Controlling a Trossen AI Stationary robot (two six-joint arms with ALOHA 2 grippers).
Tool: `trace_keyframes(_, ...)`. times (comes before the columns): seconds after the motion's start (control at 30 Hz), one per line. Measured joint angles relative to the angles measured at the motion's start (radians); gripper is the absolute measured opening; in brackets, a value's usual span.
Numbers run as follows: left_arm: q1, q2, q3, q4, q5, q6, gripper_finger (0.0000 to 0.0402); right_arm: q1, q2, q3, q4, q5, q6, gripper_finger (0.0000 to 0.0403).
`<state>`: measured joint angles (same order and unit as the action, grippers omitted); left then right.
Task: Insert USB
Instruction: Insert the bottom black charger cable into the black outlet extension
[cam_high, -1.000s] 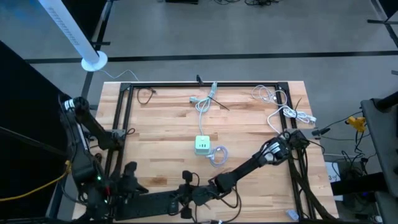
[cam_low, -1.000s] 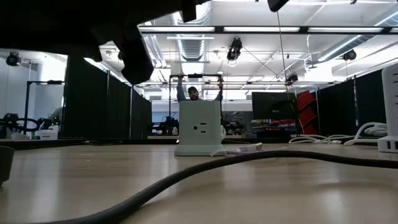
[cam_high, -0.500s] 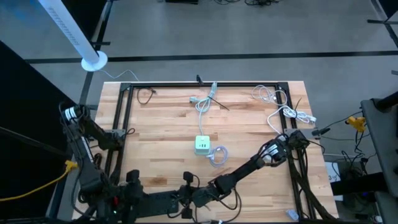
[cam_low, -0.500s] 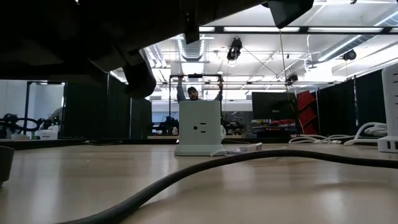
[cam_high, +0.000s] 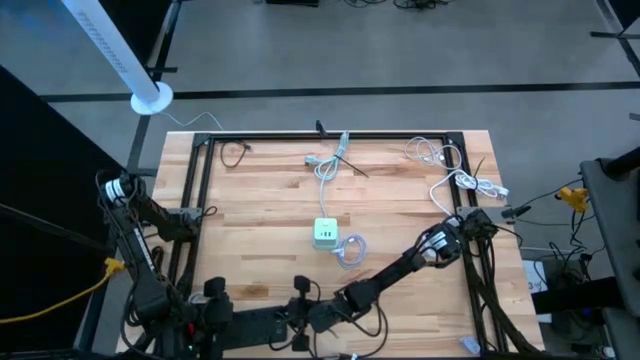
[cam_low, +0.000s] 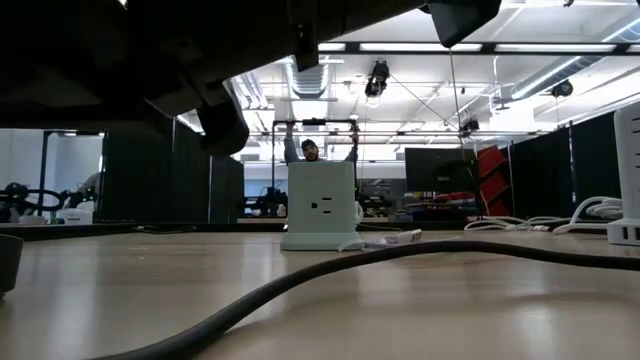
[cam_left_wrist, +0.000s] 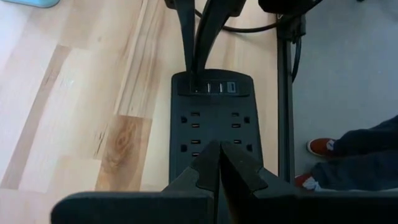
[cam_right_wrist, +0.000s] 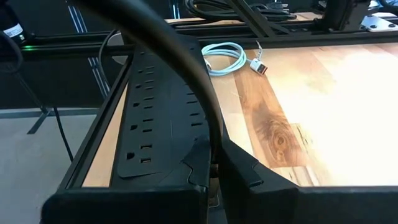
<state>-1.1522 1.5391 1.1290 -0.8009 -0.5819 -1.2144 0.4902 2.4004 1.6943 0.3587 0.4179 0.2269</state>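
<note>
The table (cam_high: 270, 230) carries a black power strip (cam_high: 255, 325) along its near edge, a pale green charger (cam_high: 325, 233) at its middle, and a loose USB cable (cam_high: 352, 248) just beside that. Both the left gripper (cam_left_wrist: 219, 163) and the right gripper (cam_right_wrist: 214, 163) hover over the strip with fingers pressed shut, the left holding nothing, the right holding a black cord. The likely risk: a descent here jams against the strip, or drags its cord, with the plug never picked up.

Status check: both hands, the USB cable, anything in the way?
Both hands shut, left empty, right holding a black cord: left hand and right hand over the black power strip. White USB cable lies loose. No obstruction seen.
</note>
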Motion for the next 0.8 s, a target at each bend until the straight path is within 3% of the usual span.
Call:
trace_keyframes(0.5, 0.0, -0.002, 0.0, 0.001, -0.001, -0.004, 0.0, -0.011, 0.01, 0.0, 0.01, -0.026, -0.001, 0.0004)
trace_keyframes(0.8, 0.0, -0.002, 0.0, 0.0, -0.001, -0.011, 0.0, -0.007, 0.006, 0.002, -0.078, -0.033, 0.015, 0.0004)
